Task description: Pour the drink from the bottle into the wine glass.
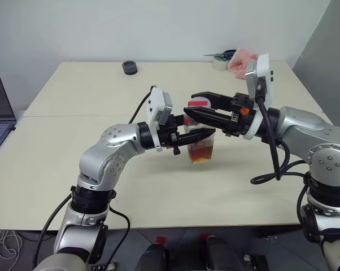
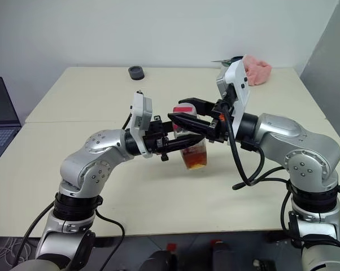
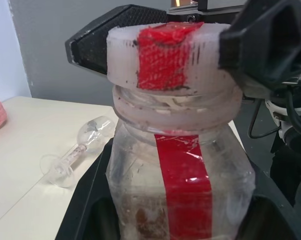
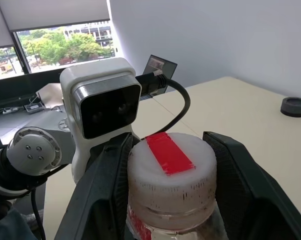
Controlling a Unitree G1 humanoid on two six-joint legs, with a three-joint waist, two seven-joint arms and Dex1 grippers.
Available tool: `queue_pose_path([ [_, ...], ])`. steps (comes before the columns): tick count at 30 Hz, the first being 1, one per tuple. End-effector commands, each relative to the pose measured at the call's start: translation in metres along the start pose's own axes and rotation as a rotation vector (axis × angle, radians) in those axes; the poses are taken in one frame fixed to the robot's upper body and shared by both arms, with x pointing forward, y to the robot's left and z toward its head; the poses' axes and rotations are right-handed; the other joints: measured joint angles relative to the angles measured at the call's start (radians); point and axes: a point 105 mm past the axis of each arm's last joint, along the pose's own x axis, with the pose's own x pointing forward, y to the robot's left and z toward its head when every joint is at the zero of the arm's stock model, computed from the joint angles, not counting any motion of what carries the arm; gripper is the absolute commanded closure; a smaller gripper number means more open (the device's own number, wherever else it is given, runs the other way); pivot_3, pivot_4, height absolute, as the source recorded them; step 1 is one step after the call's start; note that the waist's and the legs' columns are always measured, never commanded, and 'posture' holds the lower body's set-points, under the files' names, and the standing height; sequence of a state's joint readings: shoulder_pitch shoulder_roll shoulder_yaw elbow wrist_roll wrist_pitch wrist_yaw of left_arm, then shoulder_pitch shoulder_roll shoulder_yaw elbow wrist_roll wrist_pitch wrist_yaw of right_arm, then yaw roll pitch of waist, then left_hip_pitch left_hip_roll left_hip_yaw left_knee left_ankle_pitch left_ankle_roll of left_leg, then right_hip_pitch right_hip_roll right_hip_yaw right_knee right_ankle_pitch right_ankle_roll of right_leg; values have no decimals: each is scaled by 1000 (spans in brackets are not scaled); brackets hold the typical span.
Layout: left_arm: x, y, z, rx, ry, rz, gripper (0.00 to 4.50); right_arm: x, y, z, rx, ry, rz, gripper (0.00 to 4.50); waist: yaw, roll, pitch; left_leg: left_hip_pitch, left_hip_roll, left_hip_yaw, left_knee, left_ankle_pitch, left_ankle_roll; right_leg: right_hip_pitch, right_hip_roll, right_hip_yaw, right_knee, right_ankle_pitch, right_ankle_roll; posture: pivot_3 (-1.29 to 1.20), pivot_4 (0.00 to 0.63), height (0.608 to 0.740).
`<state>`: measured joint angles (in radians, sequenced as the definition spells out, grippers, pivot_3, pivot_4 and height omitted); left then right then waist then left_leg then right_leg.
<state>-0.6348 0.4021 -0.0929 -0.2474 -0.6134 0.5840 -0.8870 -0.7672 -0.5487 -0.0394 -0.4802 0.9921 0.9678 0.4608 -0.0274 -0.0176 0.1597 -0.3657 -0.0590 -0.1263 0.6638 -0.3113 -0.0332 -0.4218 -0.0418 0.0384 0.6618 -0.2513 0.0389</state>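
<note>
Left end effector (image 1: 201,134): clamped on body of the bottle (image 1: 201,148), holding it upright, clear of the surface (image 1: 74,164), approx. mid-front.
Right end effector (image 1: 195,104): fingers either side of the cap (image 4: 169,175), at or v. near its rim; firm contact can't be confirmed.
Cap: white w/ red strip, seated on neck, not yet off.
The drink (image 1: 201,153): amber, low in bottle, bottom part only.
The wine glass (image 3: 75,152): lying on its side on surface, well apart from bottle.
Risk 1: cap slips in right fingers if grip is partial → no unscrew.
Risk 2: twist torque turns bottle inside left grip → bottle tilts or drops.
Risk 3: cap off w/ bottle tilted → spill onto surface.
Risk 4: glass not upright → pour can't land in bowl; needs righting first.
Risk 5: round bowl may roll if nudged.
</note>
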Motion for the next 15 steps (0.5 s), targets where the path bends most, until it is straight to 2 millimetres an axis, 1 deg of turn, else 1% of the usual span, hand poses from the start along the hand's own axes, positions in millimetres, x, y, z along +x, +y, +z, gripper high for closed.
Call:
queue_pose_path([
  [1, -1, -9, 12, 53, -18, -38, 2554, -6, -4, 24, -142, -53, -24, 2542, 0, 0, 0, 0, 0, 0, 0, 0, 0, 0, 0, 0, 0, 0, 0, 0, 150, 740],
  [4, -3, -14, 10, 49, -3, -62, 2554, -8, -4, 21, -247, 8, 9, 2542, 0, 0, 0, 0, 0, 0, 0, 0, 0, 0, 0, 0, 0, 0, 0, 0, 150, 740],
  [7, -5, -15, 8, 51, 10, -77, 2554, -10, -8, 27, -158, -30, 21, 2542, -1, 0, 0, 0, 0, 0, 0, 0, 0, 0, 0, -1, 0, 0, 0, 0, 150, 740],
  [11, -8, -13, 9, 64, 25, -88, 2554, -11, -9, 31, -94, -41, 55, 2542, -1, 0, 0, 0, 0, 0, 0, 0, 0, 0, 0, 0, 0, 0, 0, 0, 150, 740],
  [14, -10, -16, 9, 67, 34, -110, 2554, -11, -5, 32, -105, -21, 98, 2542, 0, 0, 0, 0, 0, 0, 0, 0, 0, 0, 0, 0, 0, 0, 0, 0, 150, 740],
  [15, -10, -18, 9, 66, 35, -118, 2554, -11, -3, 33, -148, -2, 117, 2542, 0, 0, 0, 0, 0, 0, 0, 0, 0, 0, 0, 0, 0, 0, 0, 0, 150, 740],
])
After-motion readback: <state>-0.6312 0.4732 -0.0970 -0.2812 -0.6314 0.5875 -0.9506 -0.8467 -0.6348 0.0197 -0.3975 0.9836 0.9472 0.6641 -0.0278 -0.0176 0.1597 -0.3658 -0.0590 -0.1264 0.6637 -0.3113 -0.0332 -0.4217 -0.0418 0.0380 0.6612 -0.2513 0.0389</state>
